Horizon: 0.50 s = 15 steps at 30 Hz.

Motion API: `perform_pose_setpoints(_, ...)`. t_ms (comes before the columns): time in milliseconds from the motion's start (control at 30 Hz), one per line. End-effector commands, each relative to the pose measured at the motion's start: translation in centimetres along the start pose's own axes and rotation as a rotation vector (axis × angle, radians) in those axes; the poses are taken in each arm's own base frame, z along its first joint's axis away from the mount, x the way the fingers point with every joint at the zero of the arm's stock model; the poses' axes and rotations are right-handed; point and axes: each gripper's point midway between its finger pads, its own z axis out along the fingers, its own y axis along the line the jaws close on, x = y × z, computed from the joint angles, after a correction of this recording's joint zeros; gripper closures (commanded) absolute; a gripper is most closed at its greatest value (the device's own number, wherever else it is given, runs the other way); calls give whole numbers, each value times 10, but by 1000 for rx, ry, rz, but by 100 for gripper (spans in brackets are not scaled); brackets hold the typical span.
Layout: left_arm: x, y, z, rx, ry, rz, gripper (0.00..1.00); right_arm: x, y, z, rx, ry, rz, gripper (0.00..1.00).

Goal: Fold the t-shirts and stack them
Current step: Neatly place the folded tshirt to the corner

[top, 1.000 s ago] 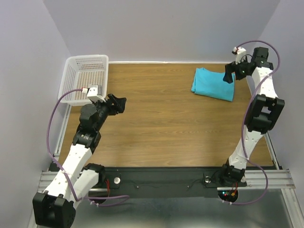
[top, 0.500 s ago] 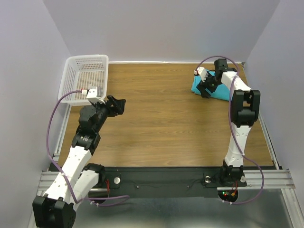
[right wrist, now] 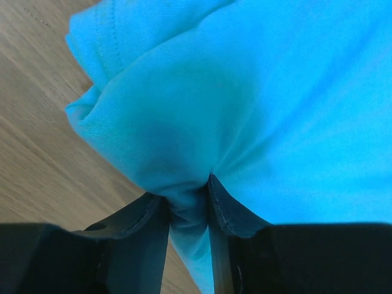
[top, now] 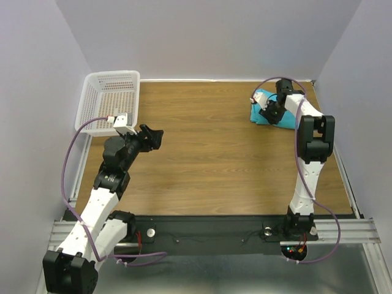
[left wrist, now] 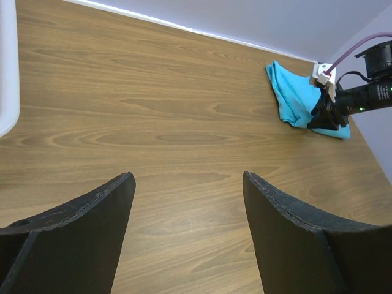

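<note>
A folded turquoise t-shirt point(top: 288, 117) lies on the wooden table at the far right; it also shows far off in the left wrist view point(left wrist: 295, 93). My right gripper point(top: 269, 112) is down on its left edge, shut on a pinched fold of the cloth point(right wrist: 188, 205), which bulges between the two fingers. My left gripper point(top: 153, 136) hangs over the left middle of the table, open, with only bare wood between its fingers point(left wrist: 92, 226).
A white mesh basket point(top: 110, 101) stands at the back left corner, just behind the left arm. White walls close in the table on three sides. The right arm's purple cable arcs above the shirt.
The right arm swung down from the back right corner onto the t-shirt's left edge and its jaws closed on a fold of cloth. The left arm stayed put.
</note>
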Motion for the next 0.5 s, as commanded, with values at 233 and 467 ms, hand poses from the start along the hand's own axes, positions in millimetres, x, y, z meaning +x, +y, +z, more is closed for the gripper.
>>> perform_pose_setpoints(233,-5,-6,1,46,-38,0,17,69,-50,-49,132,97,-79,78)
perform_pose_setpoints(467,0,-8,3,62,-30,-20,18,95,-85,-58,195,101,-33,71)
